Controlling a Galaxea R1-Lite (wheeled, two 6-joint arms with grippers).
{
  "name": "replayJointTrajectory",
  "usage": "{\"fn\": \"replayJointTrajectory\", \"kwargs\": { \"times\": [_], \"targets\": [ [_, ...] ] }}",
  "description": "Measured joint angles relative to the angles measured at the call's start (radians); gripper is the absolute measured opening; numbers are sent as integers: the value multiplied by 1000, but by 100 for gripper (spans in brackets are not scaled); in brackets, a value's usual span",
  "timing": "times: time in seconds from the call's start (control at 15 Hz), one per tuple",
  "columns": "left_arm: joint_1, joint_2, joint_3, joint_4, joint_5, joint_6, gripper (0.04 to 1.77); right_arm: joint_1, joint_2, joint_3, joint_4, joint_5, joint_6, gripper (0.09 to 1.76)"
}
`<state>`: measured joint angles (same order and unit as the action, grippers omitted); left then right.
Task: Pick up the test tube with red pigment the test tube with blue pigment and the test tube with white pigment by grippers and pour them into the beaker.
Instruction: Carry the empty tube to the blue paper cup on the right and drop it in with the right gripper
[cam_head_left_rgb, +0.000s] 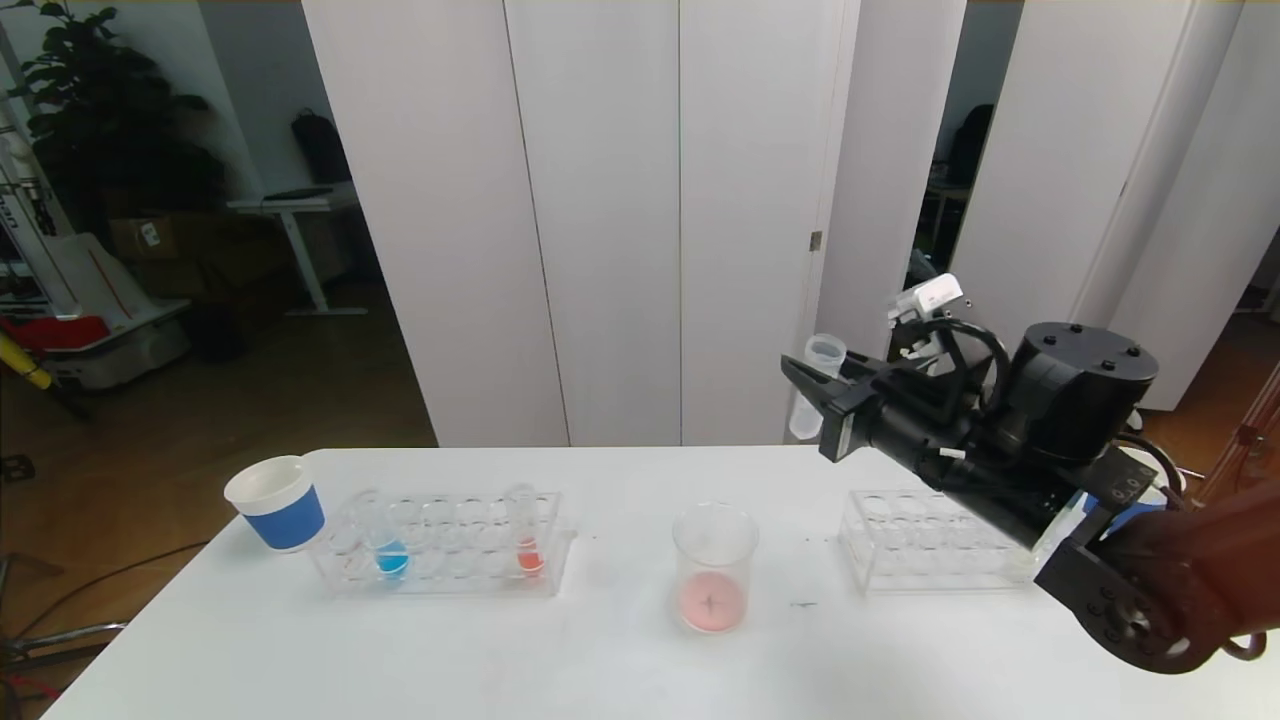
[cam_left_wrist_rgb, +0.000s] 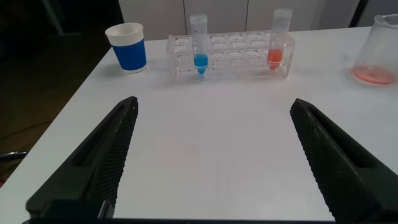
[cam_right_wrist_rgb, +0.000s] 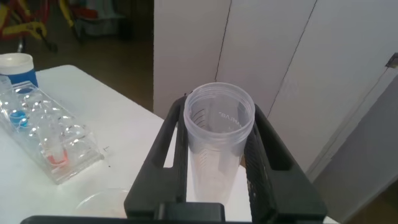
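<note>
Holding an empty clear tube (cam_head_left_rgb: 815, 385), the right hand (cam_head_left_rgb: 812, 388) hangs high above the bench (cam_head_left_rgb: 600, 660), over its far right part, its fingers closed on the tube's upper part. That tube stands close to upright, open mouth up and rounded end down; the right wrist view looks straight into its mouth (cam_right_wrist_rgb: 219, 115). No pigment shows inside it.

On the left part of the bench a clear rack (cam_head_left_rgb: 445, 545) lies with its long side running left to right. The blue tube (cam_head_left_rgb: 385, 545) stands in it near the left end, leaning a little, its mouth up and the blue at the bottom. A red tube (cam_head_left_rgb: 525, 540) stands upright near the rack's right end. A white cup with a blue band (cam_head_left_rgb: 278, 503) sits just left of the rack.

The beaker (cam_head_left_rgb: 712, 568) stands upright near the middle of the bench, between this rack and a second clear rack (cam_head_left_rgb: 925, 540) on the right, with pinkish pigment at its bottom.

The left hand (cam_left_wrist_rgb: 214, 162) hovers low over the near left bench with its fingers spread wide and nothing between them.
</note>
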<state>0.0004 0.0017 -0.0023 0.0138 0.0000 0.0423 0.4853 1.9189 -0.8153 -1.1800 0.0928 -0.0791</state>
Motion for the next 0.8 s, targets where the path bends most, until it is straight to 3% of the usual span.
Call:
{"fn": "replayJointTrajectory", "kwargs": {
  "times": [0.8],
  "targets": [
    [0,0,0,0,0,0,175,-81,-46,-3,-67,-68,10,60]
  ]
}}
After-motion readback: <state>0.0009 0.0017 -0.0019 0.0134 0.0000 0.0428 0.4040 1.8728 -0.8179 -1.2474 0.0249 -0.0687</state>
